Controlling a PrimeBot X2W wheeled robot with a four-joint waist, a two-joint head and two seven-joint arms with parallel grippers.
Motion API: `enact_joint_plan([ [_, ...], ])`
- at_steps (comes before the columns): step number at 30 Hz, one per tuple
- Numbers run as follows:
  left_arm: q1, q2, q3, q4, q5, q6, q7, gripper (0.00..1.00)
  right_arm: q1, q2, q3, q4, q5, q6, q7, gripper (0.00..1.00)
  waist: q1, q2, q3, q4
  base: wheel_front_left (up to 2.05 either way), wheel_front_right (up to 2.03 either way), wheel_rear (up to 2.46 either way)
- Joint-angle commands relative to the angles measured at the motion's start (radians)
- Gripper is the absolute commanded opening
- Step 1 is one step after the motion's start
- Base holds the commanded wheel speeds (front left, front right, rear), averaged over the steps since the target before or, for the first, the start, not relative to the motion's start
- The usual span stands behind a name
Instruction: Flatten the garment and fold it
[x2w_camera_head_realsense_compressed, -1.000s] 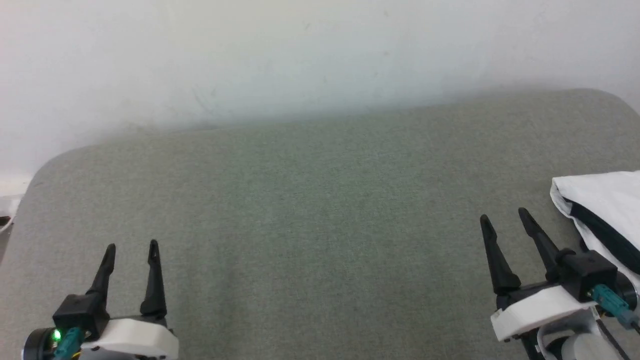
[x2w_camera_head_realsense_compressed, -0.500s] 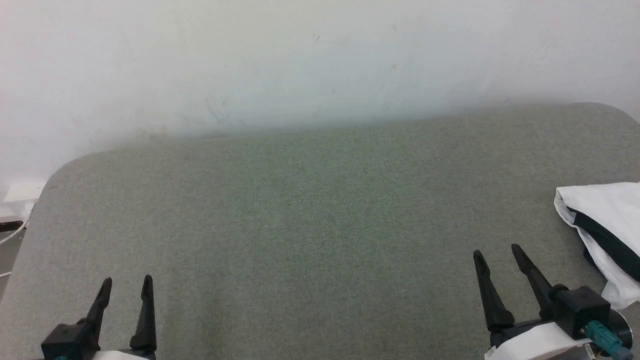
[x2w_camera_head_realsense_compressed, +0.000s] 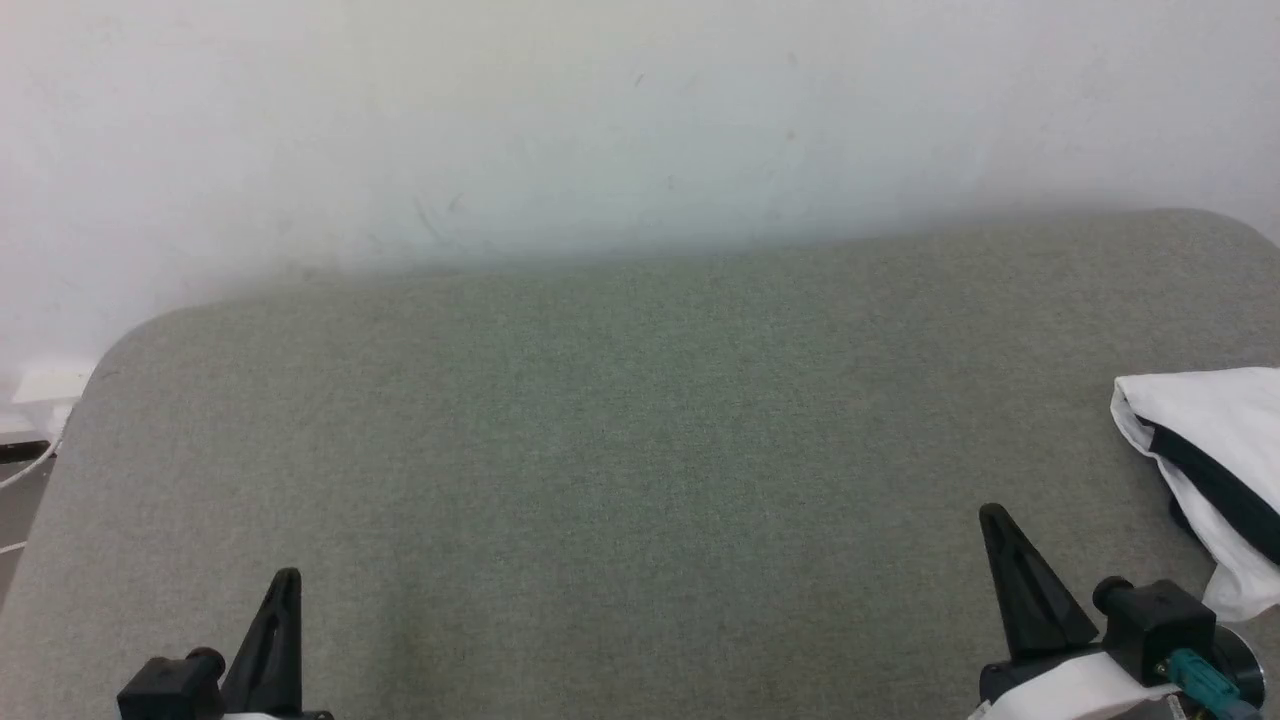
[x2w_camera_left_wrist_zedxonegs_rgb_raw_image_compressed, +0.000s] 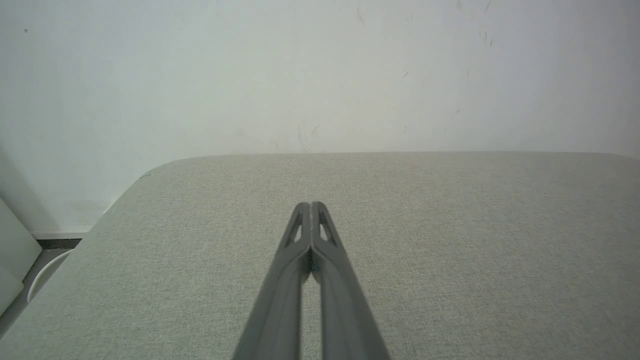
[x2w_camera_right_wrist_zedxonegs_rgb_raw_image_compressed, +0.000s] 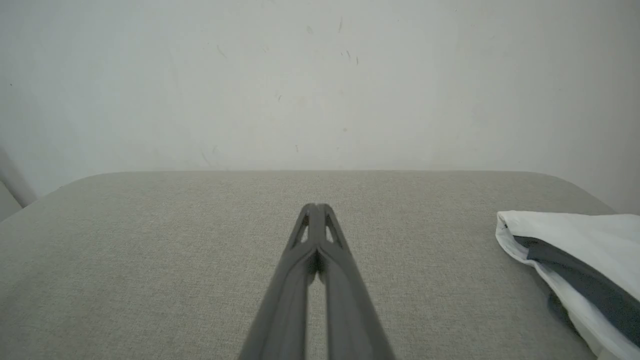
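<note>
Grey padded surface (x2w_camera_head_realsense_compressed: 640, 450) against white wall (x2w_camera_head_realsense_compressed: 640, 120); garment (x2w_camera_head_realsense_compressed: 1195, 420) bunched at right edge. I see left pincer (x2w_camera_head_realsense_compressed: 287, 585), right pincer (x2w_camera_head_realsense_compressed: 995, 520) both together, empty. Risk: approach while shut may shove garment off edge.

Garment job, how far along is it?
Done: nothing evident; the garment lies bundled at the right edge of the table, partly out of frame, not spread flat. In hand: nothing; left gripper and right gripper are shut and empty over bare table. Left: grasp it, spread it, fold it.

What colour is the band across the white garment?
Black, on the soft white garment; clearest in head view.
</note>
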Motion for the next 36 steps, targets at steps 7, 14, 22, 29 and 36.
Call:
enact_joint_plan([
  [7, -0.013, -0.017, 0.003, -0.008, 0.024, -0.001, 0.017, 0.00, -0.012, 0.001, -0.003, 0.001, -0.009, 0.000, 0.010, 0.00, 0.0000, 0.0000, 0.002, 0.004, 0.00, 0.00, 0.00],
  [14, -0.022, -0.031, 0.005, -0.014, 0.042, -0.001, 0.031, 0.00, -0.020, 0.001, -0.004, 0.003, -0.016, 0.000, 0.018, 0.00, 0.0000, 0.0000, 0.004, 0.008, 0.00, 0.00, 0.00],
  [22, -0.033, -0.045, 0.007, -0.020, 0.062, -0.002, 0.048, 0.00, -0.029, 0.002, -0.007, 0.004, -0.023, 0.000, 0.026, 0.00, 0.0000, 0.0000, 0.006, 0.013, 0.00, 0.00, 0.00],
  [29, -0.042, -0.058, 0.009, -0.026, 0.080, -0.002, 0.062, 0.00, -0.038, 0.003, -0.009, 0.006, -0.029, -0.001, 0.034, 0.00, 0.0000, 0.0000, 0.008, 0.017, 0.00, 0.00, 0.00],
  [36, -0.051, -0.072, 0.011, -0.032, 0.098, -0.003, 0.076, 0.00, -0.046, 0.003, -0.010, 0.007, -0.036, -0.001, 0.041, 0.00, 0.0000, 0.0000, 0.010, 0.021, 0.00, 0.00, 0.00],
])
